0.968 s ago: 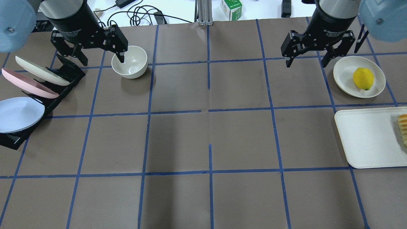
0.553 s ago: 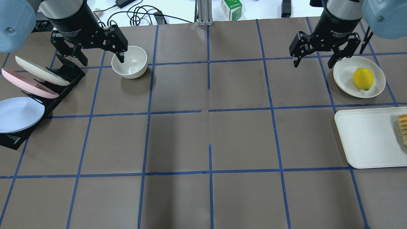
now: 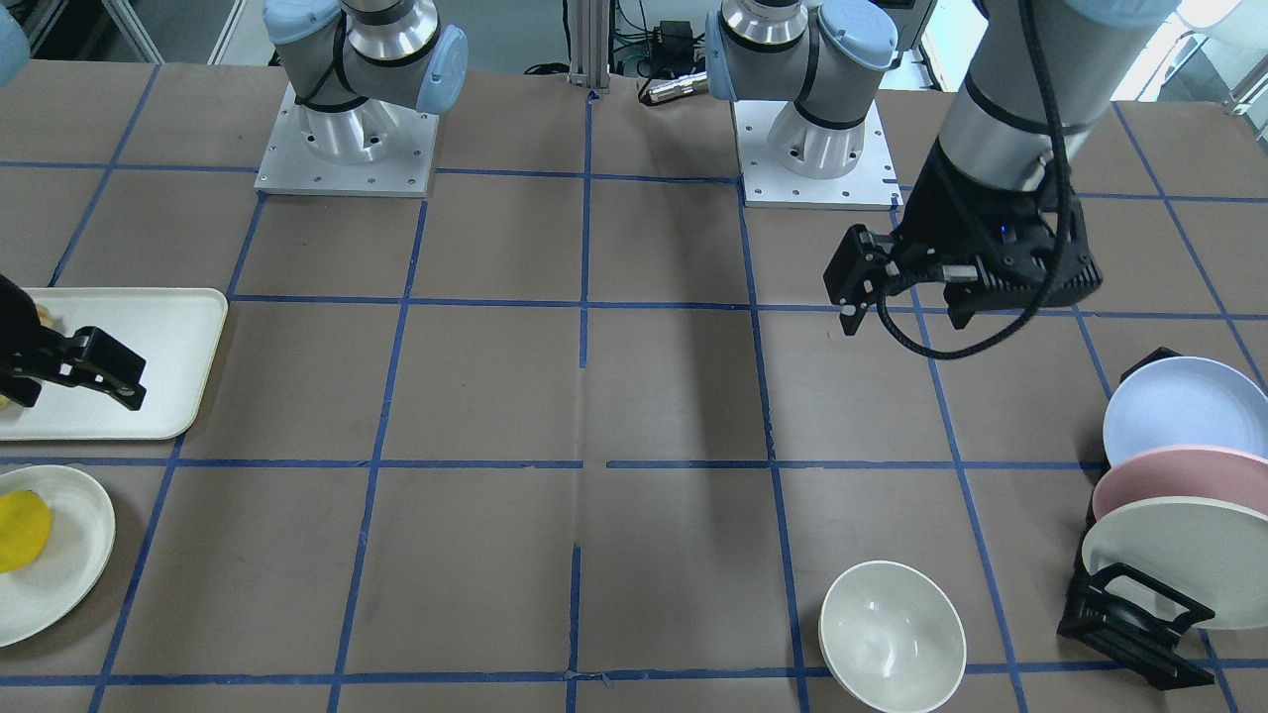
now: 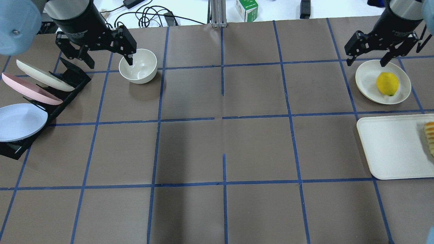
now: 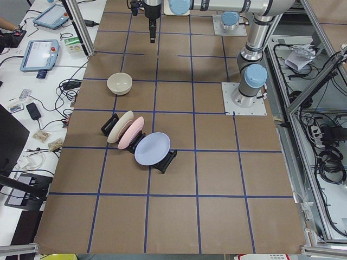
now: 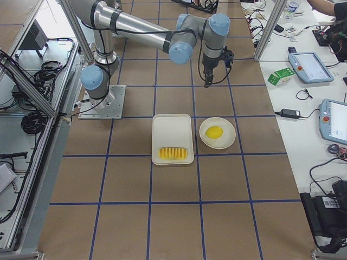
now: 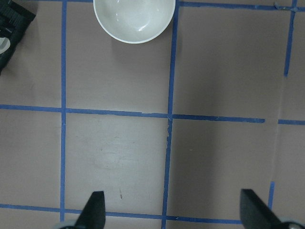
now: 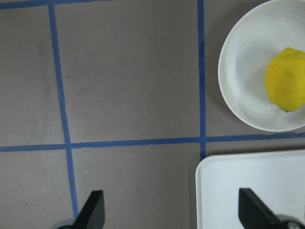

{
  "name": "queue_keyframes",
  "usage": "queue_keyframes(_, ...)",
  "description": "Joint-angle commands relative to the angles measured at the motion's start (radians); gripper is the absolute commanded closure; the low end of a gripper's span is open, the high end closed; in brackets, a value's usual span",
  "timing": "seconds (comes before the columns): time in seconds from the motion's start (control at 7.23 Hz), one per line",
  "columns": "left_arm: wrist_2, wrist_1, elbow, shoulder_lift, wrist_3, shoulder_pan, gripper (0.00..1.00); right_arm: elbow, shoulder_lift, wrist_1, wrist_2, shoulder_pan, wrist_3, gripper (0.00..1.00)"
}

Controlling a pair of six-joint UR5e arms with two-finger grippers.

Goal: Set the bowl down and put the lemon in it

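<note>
A black rack (image 4: 73,73) holding 3 tilted plates stands at the table's left end. Beside it the left gripper (image 4: 109,61) hangs above the table, jaws spread wide and empty. The bowl (image 4: 142,69) sits upright on the brown mat beyond its fingertips, untouched. Far across the table the right gripper (image 4: 366,63), jaws likewise wide and empty, hovers by the edge of a flat plate (image 4: 364,78), where the lemon (image 4: 387,83) lies. A white tray (image 4: 390,149) with a ridged orange-yellow piece of food sits next to that plate.
</note>
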Motion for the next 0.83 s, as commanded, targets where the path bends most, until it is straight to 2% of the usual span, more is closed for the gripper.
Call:
queue_keyframes(0.0, -0.003, 0.165, 0.006, -0.162, 0.155, 0.118, 0.0, 0.0, 0.064, -0.132, -0.069, -0.037, -0.109, 0.0)
queue_keyframes(0.14, -0.003, 0.262, 0.025, -0.249, 0.166, 0.125, 0.0, 0.0, 0.115, -0.21, -0.062, -0.09, -0.181, 0.0)
queue_keyframes(0.28, -0.037, 0.298, 0.058, -0.337, 0.165, 0.133, 0.0, -0.014, 0.165, -0.229, -0.051, -0.15, -0.247, 0.0)
queue_keyframes(0.55, -0.092, 0.301, 0.137, -0.479, 0.209, 0.14, 0.02, -0.018, 0.282, -0.391, -0.051, -0.177, -0.26, 0.0)
queue_keyframes(0.69, -0.098, 0.315, 0.181, -0.536, 0.211, 0.159, 0.02, -0.017, 0.308, -0.404, -0.052, -0.178, -0.254, 0.0)
